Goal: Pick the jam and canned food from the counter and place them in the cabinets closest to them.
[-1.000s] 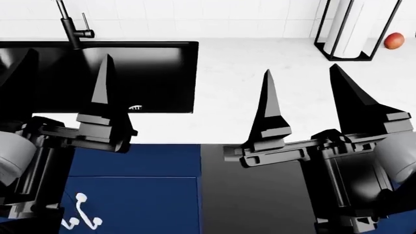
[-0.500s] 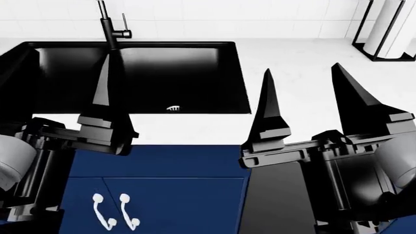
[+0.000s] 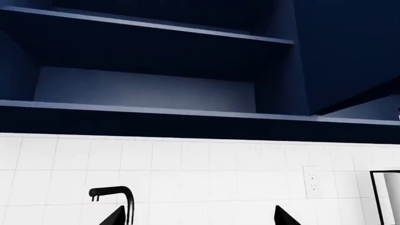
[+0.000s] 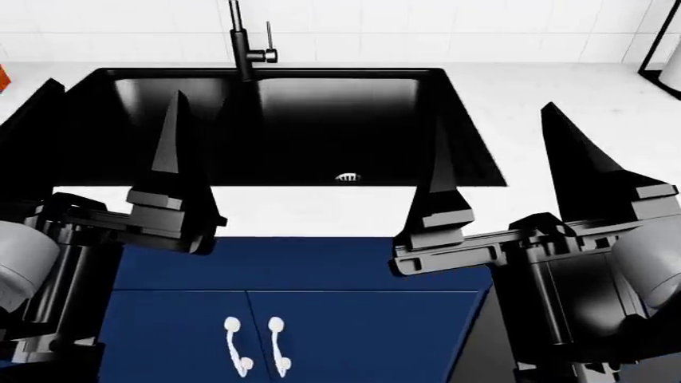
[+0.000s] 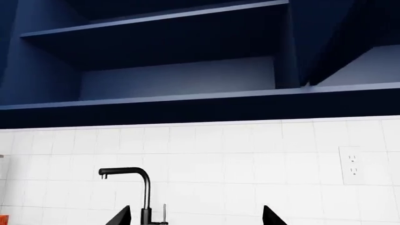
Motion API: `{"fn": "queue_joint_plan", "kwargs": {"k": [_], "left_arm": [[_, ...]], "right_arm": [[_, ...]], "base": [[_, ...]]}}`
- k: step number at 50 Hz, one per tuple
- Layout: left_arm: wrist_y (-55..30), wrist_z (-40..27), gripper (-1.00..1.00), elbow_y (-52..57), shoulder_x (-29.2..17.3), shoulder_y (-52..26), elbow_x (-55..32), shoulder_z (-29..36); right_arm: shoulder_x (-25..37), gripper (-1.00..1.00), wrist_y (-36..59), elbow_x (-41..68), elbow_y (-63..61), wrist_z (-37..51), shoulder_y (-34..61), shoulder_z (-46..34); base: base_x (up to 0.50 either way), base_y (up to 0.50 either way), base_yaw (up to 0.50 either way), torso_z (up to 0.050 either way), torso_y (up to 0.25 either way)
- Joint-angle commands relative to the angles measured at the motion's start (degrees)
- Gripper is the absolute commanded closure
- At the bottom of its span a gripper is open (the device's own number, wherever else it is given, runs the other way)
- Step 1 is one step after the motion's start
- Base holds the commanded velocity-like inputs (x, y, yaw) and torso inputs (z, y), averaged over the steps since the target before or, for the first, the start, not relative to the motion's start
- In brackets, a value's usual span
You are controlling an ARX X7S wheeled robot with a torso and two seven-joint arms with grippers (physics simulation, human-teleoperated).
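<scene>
The jam and the canned food are out of view in every frame. The white counter [image 4: 553, 104] runs across the head view around a black sink [image 4: 287, 128]. My left gripper [image 4: 101, 140] is open and empty, held over the sink's left side. My right gripper [image 4: 509, 155] is open and empty, over the sink's right edge and the counter. In the left wrist view the left gripper [image 3: 198, 220] shows only two spread fingertips [image 3: 282, 216] against the tiled wall. In the right wrist view the right gripper [image 5: 196, 219] looks the same.
A black faucet [image 4: 242, 40] stands behind the sink and shows in both wrist views [image 3: 122, 199] [image 5: 142, 187]. Open navy upper cabinet shelves [image 3: 150, 112] [image 5: 187, 98] hang above the tiles. Blue lower doors with white handles [image 4: 255, 347] lie below. A red-orange object [image 4: 3, 77] sits at the left edge.
The head view has shifted left along the counter: the sink and faucet slid rightward in view, and the paper towel holder is partly out of view and the red apple left at the right. Both grippers stay open.
</scene>
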Motion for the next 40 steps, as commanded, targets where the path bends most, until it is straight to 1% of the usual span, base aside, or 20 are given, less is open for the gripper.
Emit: {"fn": "queue_joint_plan", "kwargs": {"k": [1,40], "left_arm": [[0.64,-1.04,-1.0,-0.13,-0.92,-0.04,-0.71,0.42],[3.19,-3.92,-1.0,-0.68,-3.67,0.1,-2.31,2.06]], "right_arm": [[0.62,-1.0,-0.92,-0.17,0.27,0.25,0.31,-0.84],[2.22,-1.0,-3.97,-1.53,0.84,0.15,0.54,-3.5]], "base": [[0.0,0.5,0.0,0.0,0.0],[0.05,0.5,0.0,0.0,0.0]]}}
